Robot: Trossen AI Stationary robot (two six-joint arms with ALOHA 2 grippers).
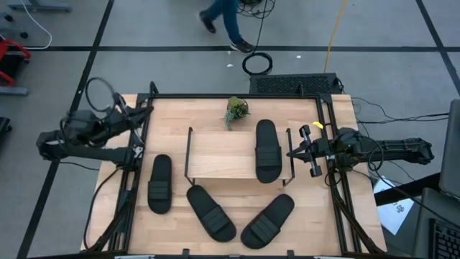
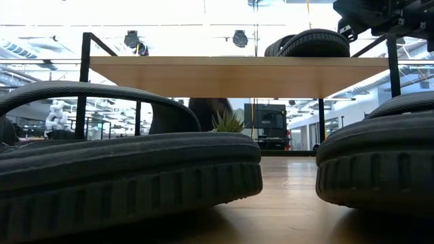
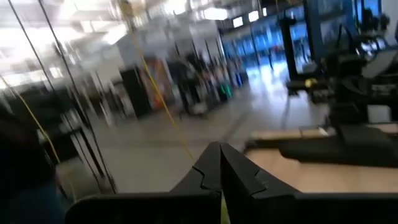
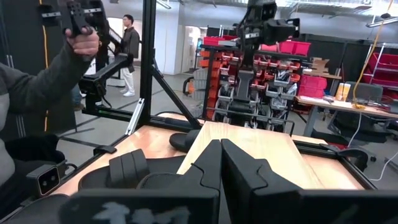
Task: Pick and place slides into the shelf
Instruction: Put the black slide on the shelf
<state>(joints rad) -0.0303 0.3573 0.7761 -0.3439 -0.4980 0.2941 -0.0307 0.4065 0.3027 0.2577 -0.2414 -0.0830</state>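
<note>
On the top board of the shelf (image 1: 223, 155), toward its right end, one slide (image 1: 267, 150) is seen lying lengthwise; this is judged to be the only part of the task done. Three more slides are left on the tabletop (image 1: 316, 223): one (image 1: 159, 183) to the left of the shelf, and two in front of it, a left one (image 1: 210, 211) and a right one (image 1: 267, 220), angled toward each other so that their near ends almost meet. Four slides are counted in all, one placed and three still to be moved. Whether anything rests on the lower board cannot be told from above; in the low view the space under the top board appears open, with only a small potted plant (image 1: 236, 109) seen behind it.

The left gripper (image 1: 147, 109) is held near the table's rear left corner, its fingers pressed together on nothing. The right gripper (image 1: 296, 152) is stationed just beside the shelf's right end, its fingers likewise closed and empty. Two grippers and one shelf are counted. A person's legs (image 1: 223, 20) are seen on the floor beyond the table.
</note>
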